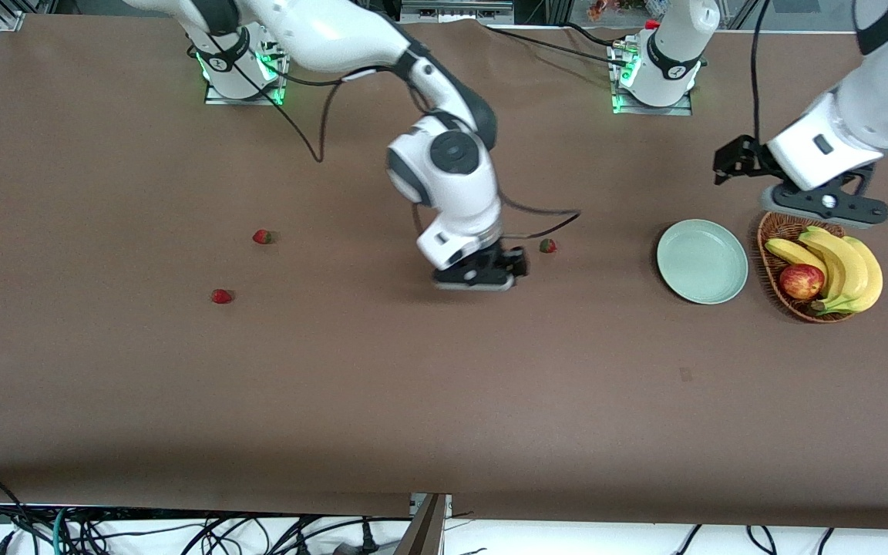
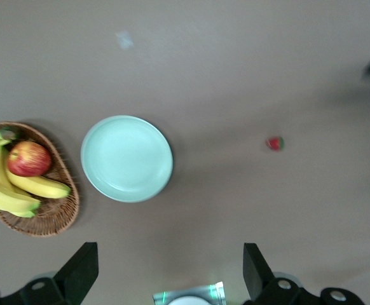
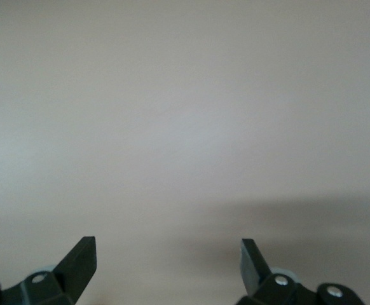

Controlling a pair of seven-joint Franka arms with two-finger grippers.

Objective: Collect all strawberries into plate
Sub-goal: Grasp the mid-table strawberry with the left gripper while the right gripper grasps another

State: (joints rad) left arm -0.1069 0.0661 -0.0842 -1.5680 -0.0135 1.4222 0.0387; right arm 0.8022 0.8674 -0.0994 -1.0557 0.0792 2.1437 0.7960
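A robot lab: bolted arm bases [image 1: 242, 73], loose cables [image 1: 182, 532].

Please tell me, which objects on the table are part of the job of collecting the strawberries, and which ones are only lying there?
Part of the job:
- strawberry beside the right gripper
- two strawberries toward the right arm's end
- plate, still without berries

Only lying there:
- basket
- bananas
- apple

The table top is matt brown, smooth and flat. The plate [image 1: 702, 261] looks smooth, pale mint, with a dull sheen. Coarse woven wicker makes the basket [image 1: 768, 235]; glossy white plastic shells clad both arms.
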